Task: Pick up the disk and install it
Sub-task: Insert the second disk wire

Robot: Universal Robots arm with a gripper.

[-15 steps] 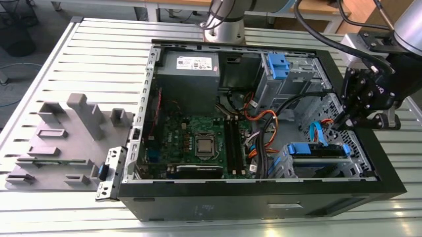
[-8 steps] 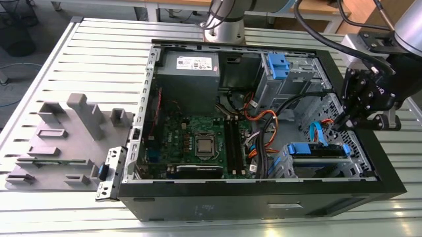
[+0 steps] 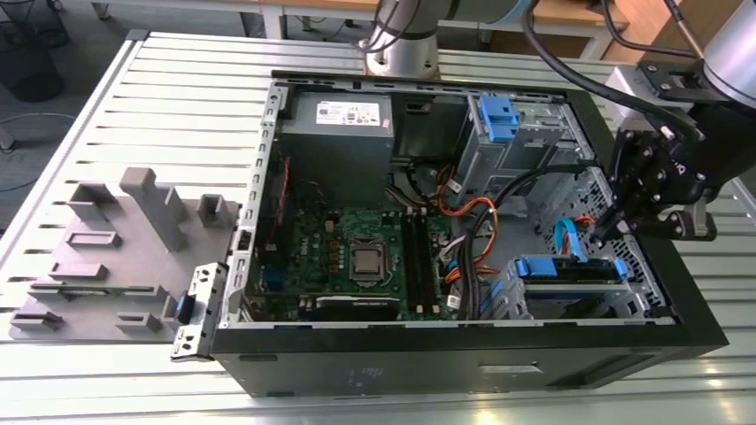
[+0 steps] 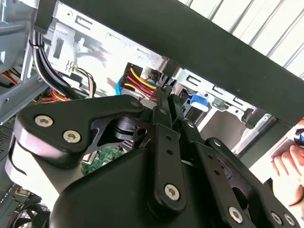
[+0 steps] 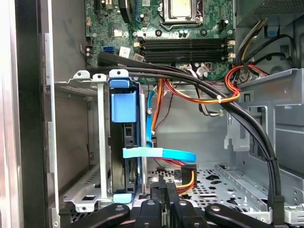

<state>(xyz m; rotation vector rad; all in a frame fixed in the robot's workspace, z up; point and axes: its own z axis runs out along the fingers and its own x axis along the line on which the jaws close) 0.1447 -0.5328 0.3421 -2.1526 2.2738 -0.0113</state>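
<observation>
- Surface [image 3: 106, 97] of slatted metal carries my open computer case [image 3: 473, 363].
- Disk [image 5: 127, 142] sits in its bay, at 11 o'clock from my clenched, empty jaws.

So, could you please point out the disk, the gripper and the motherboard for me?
the disk [image 5: 122, 107], first wrist view, on its blue bracket in the cage.
the gripper [image 3: 612, 232], exterior view, between its fingertips.
the motherboard [image 3: 354, 232], exterior view, on the green board.

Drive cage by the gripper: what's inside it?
The cage holds the disk standing in a slot, its blue bracket facing out. The cage walls hide the disk's body. The shut gripper hovers beside it, near the power plug.
</observation>
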